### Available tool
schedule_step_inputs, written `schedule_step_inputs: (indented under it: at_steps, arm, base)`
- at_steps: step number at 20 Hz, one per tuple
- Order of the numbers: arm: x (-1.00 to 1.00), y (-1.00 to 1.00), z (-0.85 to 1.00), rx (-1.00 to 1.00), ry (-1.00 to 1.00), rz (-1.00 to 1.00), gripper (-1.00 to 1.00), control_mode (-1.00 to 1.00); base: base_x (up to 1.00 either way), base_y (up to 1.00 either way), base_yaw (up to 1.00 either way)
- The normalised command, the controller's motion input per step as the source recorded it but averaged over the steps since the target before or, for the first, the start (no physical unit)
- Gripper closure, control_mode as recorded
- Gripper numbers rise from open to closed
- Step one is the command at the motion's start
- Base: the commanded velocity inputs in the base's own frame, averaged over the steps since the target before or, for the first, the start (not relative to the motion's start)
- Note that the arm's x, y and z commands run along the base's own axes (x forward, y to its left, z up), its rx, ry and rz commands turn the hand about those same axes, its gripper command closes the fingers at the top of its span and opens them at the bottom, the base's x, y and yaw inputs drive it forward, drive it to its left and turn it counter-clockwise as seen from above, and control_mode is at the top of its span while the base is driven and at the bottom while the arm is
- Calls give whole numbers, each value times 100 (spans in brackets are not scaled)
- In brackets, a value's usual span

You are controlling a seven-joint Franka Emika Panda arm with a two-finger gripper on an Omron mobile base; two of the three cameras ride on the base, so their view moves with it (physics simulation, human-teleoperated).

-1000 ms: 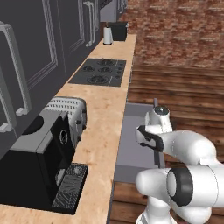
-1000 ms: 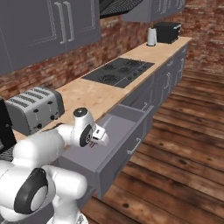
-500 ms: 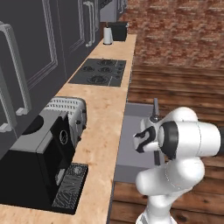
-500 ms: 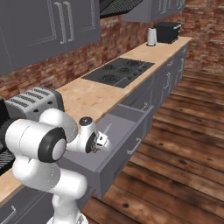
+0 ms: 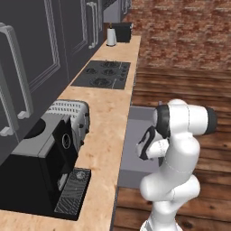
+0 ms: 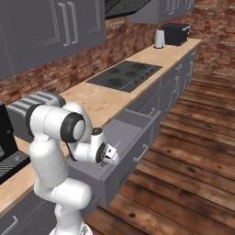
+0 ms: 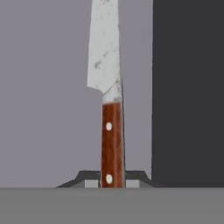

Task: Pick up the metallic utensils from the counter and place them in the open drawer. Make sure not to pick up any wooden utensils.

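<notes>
Behind the arm, a silver toaster [image 5: 67, 118] and a black coffee machine [image 5: 43, 173] sit on the long tan countertop [image 5: 108, 122], with a black cooktop [image 6: 125, 75] farther along and a white paper towel roll [image 6: 159, 39] at the far end; none of them crowds the drawer. Pulled out from the grey cabinets, the drawer [image 6: 123, 133] is a plain, shallow box with a smooth flat floor, and wooden floorboards lie open beyond its front. Above that floor, the gripper [image 6: 111, 156] is clenched on the knife [image 7: 109, 94], fingers [image 7: 136, 177] pinching the reddish-brown riveted handle. Its mottled silver blade points away over the grey bottom, beside a darker wall.
</notes>
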Motion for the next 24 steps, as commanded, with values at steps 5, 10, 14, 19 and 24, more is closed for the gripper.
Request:
schedule_step_inputs:
  at_steps: [5, 10, 14, 19, 24]
  arm:
    - [5, 0, -12, -1, 0, 0, -100, -100]
    - [-29, -80, -33, 0, 7, -4, -100, -100]
    - [-59, -100, -34, 1, 3, -5, -100, -100]
    - [-51, -70, 43, 5, -3, -9, -100, -100]
    - [-26, 20, 100, 0, -18, 6, -100, -100]
  base:
    - [0, 0, 0]
    - [0, 0, 0]
    - [0, 0, 0]
    - [0, 0, 0]
    - [0, 0, 0]
